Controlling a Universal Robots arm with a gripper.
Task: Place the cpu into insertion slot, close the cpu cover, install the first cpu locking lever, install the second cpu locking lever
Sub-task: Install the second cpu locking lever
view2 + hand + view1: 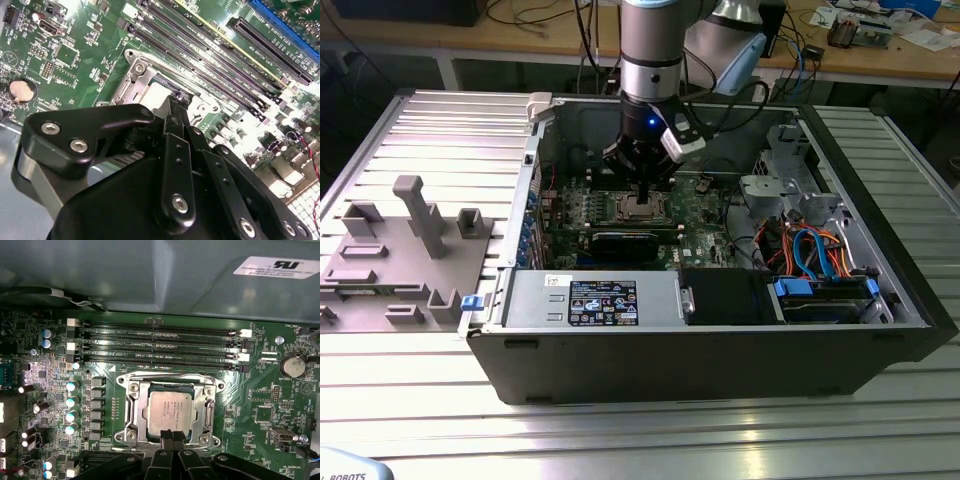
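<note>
A ribbed metal surface (410, 130) is carrying an open computer case (720, 350). Inside, the hand (171, 436) is hovering with its fingertips pressed together, gripping nothing, right at the edge of the cpu (169, 412). The cpu is lying in the slot (134, 412) directly beneath the fingertips, with the cover (209, 407) framing it.
</note>
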